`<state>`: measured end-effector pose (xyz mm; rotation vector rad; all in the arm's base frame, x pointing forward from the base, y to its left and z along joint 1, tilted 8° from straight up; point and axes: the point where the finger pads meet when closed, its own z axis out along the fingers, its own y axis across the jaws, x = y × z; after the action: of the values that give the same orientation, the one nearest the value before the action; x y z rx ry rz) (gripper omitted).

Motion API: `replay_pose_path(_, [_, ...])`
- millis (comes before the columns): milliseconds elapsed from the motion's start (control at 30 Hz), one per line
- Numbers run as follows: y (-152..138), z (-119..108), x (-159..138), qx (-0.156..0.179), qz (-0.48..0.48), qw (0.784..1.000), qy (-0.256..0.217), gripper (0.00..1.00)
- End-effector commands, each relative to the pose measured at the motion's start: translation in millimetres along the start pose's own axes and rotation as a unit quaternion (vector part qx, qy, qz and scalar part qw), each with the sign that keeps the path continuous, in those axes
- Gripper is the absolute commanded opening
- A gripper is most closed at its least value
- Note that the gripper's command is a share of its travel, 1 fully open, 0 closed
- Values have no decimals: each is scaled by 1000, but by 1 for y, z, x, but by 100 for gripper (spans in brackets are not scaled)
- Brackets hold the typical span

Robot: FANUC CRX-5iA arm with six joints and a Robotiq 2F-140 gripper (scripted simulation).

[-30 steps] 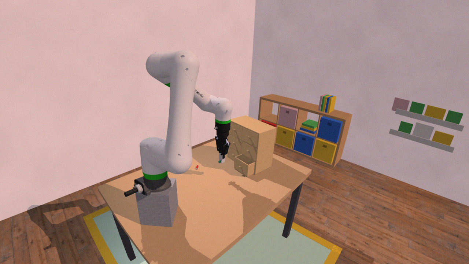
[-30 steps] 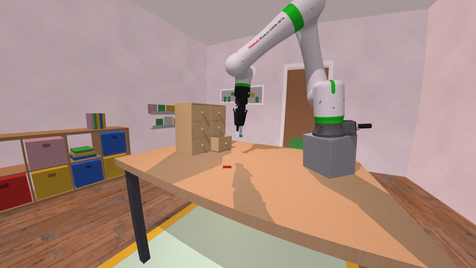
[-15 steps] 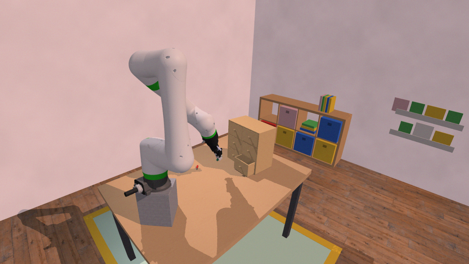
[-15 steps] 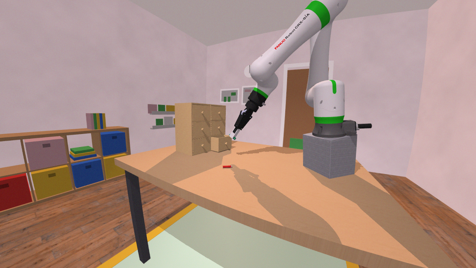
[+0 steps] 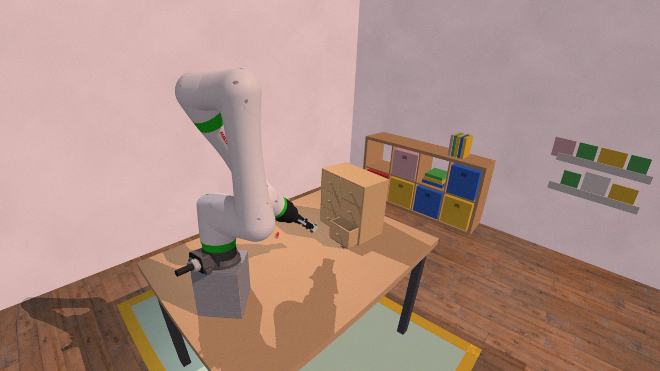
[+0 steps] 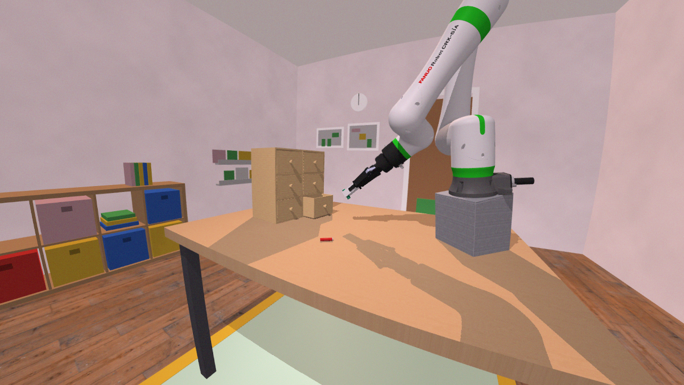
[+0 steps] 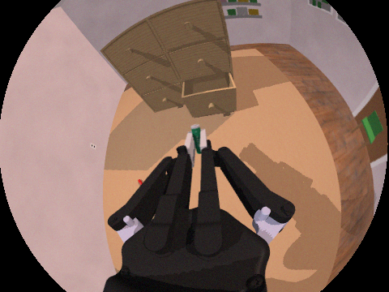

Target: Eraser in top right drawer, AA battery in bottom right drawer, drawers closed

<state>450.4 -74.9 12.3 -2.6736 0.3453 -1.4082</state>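
Note:
The small wooden chest (image 5: 363, 201) stands at the far side of the table, also in the exterior view (image 6: 287, 184) and the wrist view (image 7: 173, 57). Its bottom-row right drawer (image 5: 343, 230) (image 6: 318, 205) (image 7: 210, 94) is pulled partly out; the other drawers are in. My gripper (image 5: 313, 226) (image 6: 348, 192) (image 7: 198, 137) is shut on a green and white AA battery (image 7: 197, 132). It is tilted toward the open drawer, a short way in front of it and above the table. A small red thing (image 5: 277, 234) (image 6: 326, 238) (image 7: 141, 182), perhaps the eraser, lies on the table.
The robot's grey base block (image 5: 221, 288) (image 6: 473, 220) stands on the table's near side. A shelf unit with coloured boxes (image 5: 429, 182) stands on the floor behind the table.

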Motion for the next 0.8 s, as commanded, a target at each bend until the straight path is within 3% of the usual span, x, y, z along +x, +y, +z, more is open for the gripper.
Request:
replay_pose_path(0, [-6,5,6,-65,-4,998,12,6])
replay_pose_path(767, [-2,34,32,-66,-4,998,12,6])
